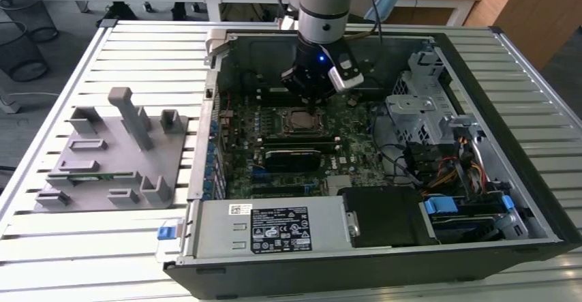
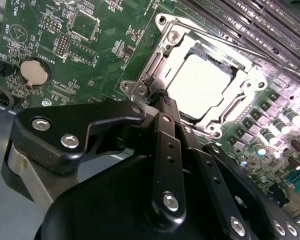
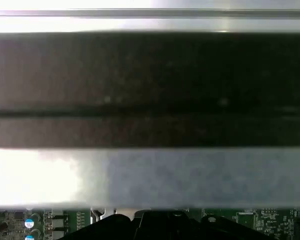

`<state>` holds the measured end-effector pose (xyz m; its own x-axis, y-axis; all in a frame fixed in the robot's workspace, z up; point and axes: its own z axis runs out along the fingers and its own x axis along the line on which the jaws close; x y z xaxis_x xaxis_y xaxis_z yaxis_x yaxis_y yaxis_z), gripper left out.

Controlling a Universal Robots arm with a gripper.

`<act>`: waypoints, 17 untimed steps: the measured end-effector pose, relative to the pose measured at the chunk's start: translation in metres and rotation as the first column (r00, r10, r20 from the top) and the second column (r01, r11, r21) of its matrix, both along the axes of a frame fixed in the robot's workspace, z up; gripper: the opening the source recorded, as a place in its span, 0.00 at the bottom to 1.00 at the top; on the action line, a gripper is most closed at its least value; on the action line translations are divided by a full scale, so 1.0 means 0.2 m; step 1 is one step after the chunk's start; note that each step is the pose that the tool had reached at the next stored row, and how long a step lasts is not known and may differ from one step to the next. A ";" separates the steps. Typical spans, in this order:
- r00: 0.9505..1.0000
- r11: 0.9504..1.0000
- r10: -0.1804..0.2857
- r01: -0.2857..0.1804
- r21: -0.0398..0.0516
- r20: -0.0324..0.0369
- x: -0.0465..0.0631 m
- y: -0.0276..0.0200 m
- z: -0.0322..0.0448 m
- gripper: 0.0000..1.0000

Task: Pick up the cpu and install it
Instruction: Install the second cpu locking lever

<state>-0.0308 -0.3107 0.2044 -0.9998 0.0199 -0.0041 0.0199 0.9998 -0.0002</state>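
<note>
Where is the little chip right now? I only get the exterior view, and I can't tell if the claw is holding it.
Observer: In the second wrist view the chip lies flat inside its metal socket frame, apart from the gripper.
Operator: So is the claw empty?
Observer: Yes. Its fingers are drawn together with nothing between them, and their tip sits just off one corner of the frame.
Operator: What else is close by?
Observer: A round coin battery sits on the green board, off to the side of the socket.
</note>
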 end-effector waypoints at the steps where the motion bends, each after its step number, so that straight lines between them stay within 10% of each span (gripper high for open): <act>1: 1.000 1.000 0.000 0.000 0.000 0.000 0.00 -0.001 0.008 0.11; 9: 1.000 1.000 0.000 0.000 0.000 0.000 0.00 -0.007 0.094 0.11; 17: 1.000 1.000 0.000 0.000 0.000 0.000 0.00 -0.083 0.095 0.11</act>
